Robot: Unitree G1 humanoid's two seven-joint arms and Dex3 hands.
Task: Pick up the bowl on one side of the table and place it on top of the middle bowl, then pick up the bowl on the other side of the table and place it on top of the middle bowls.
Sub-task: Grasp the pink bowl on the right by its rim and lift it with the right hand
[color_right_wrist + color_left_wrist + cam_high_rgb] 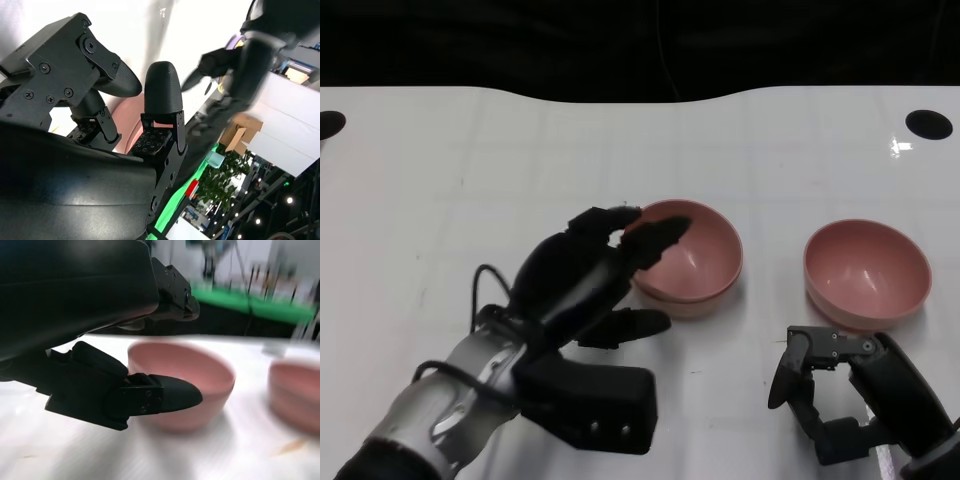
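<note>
1. Bowls first: the stacked pink bowls sit at the middle of the white table, one nested in the other, a second rim showing just under the upper one.
2. My left hand is at their near-left edge, fingers spread, holding nothing; the fingertips reach over the rim above the hollow, and the thumb lies outside the wall, near the table.
3. In the left wrist view the thumb tip is just in front of the bowl wall; I cannot tell whether it touches.
4. The single pink bowl stands to the right, apart from the stack, with a strip of bare table between them.
5. My right hand rests low, just short of that bowl's near rim, fingers closed and holding nothing.
6. Wide bare table lies to the left and toward the far edge, where a dark hole marks the right corner.
</note>
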